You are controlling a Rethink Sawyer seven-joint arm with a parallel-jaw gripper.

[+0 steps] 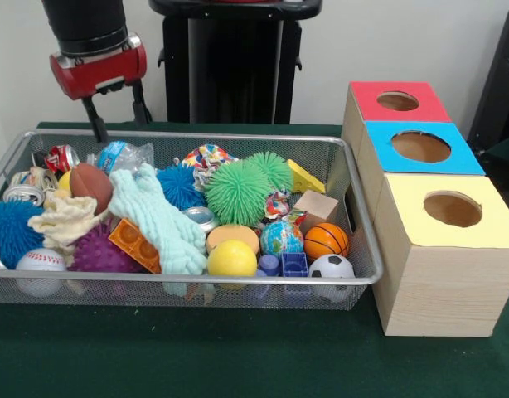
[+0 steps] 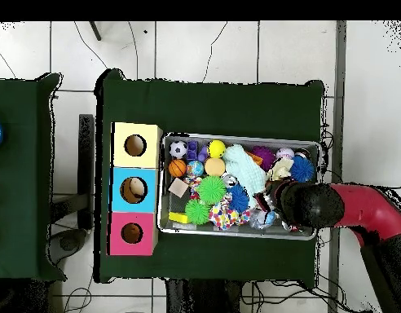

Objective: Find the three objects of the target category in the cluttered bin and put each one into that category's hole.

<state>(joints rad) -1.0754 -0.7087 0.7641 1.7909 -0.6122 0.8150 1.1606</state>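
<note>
Hovering my black two-finger pincer [image 1: 118, 116] spread, empty, over far corner of silver wire-mesh bin [image 1: 358, 217]. Orange-tan plush toys not visible, likely buried under clutter. Expect light, squashy; pinch mid-body. Red-topped box hole [image 1: 397, 101] beside bin.

Silver wire-mesh bin [image 1: 354, 207] heaped with clutter, beside a row of boxes, round hole [image 1: 397, 101] in the red-topped end box, empty and open, possibly a cream plush [image 1: 65, 220] among the clutter.

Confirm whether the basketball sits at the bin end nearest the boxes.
Yes, the small orange basketball lies in the bin at its end beside the yellow-topped box.
</note>
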